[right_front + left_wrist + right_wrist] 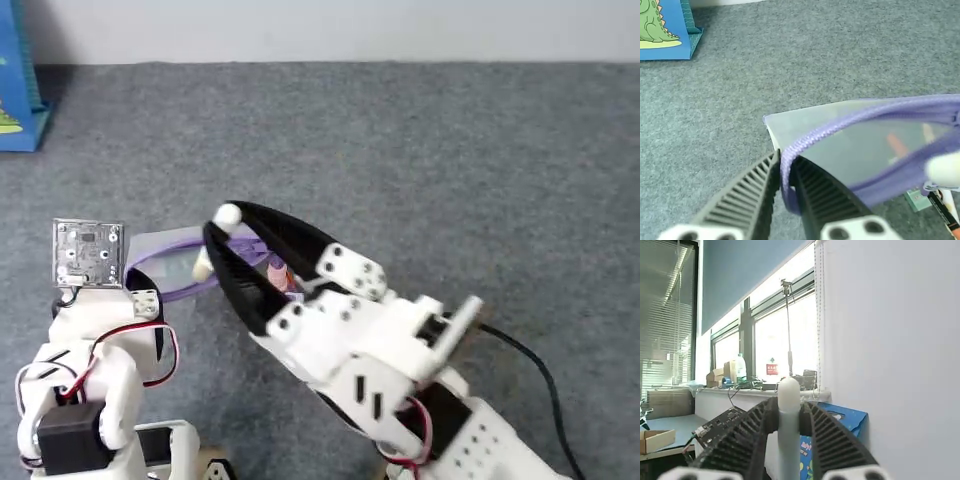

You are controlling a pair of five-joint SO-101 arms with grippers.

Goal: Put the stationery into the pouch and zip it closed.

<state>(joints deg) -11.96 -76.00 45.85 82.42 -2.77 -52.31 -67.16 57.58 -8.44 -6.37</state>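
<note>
Left fingers (776, 161) clenched on the pouch's (850, 135) purple zipper edge; the pouch lies ahead of them on the bench (450, 150). Right fingers (805, 416) grasp a white stick (788, 390), its tip poking past the fingertips.

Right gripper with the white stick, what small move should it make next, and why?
Probably move the right gripper downward, aiming the white stick at the pouch mouth: the stick hangs down toward it, while the left gripper pinches the zipper edge.
</note>
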